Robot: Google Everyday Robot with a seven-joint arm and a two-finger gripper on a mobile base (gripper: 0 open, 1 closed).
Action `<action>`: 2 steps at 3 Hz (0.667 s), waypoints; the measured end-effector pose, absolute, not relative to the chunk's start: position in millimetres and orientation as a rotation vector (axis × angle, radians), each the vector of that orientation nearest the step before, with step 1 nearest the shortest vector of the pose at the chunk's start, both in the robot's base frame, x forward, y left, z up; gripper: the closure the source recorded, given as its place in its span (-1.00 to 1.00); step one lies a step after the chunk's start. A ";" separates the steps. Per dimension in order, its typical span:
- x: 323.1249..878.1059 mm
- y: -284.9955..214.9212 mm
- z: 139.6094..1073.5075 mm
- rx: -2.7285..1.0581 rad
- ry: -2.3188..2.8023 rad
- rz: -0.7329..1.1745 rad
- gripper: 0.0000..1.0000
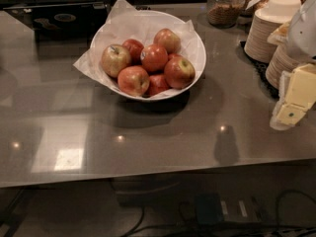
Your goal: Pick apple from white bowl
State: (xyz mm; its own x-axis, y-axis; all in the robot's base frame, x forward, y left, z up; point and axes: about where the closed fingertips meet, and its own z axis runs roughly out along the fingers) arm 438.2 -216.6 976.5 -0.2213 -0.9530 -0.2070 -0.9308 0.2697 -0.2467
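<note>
1. While every apple lies inside the white bowl (197, 48), the gripper (295, 102) hangs at the 3 o'clock edge of the camera view. It is well apart from the bowl and over the grey counter (148, 147).
2. Whether the gripper is open or closed cannot be told from this view; no fruit is at it.
3. The bowl sits toward 12 o'clock from the view's centre. It is lined with crinkled white paper (91, 63) that spills over its rim at 9 o'clock.
4. The apple (179, 72), red with a yellow-green patch around its stem dimple, rests at about 4 o'clock within the bowl, on the side nearest the gripper and touching its neighbours.
5. A paler apple (115, 59) lies at the bowl's 9 o'clock, and a red-orange apple (154, 57) sits near its middle.
6. Stacks of paper plates (266, 33) stand at 2 o'clock and a glass jar (224, 6) at 1 o'clock, both beyond the bowl's right side.
7. By my judgement the task has barely started. The reach across to the bowl, the descent onto the apple, the grasp and the lift clear of the rim all remain.
</note>
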 end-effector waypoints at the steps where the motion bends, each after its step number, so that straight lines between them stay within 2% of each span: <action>1: 438.2 -216.6 976.5 -1.724 2.231 -0.099 -1.00; 2: 444.4 -210.9 972.9 -1.718 2.205 -0.068 -1.00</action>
State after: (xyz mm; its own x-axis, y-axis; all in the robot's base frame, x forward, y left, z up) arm 444.4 -210.9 972.9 -0.2078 -0.9488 -0.2379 -0.9323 0.2657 -0.2454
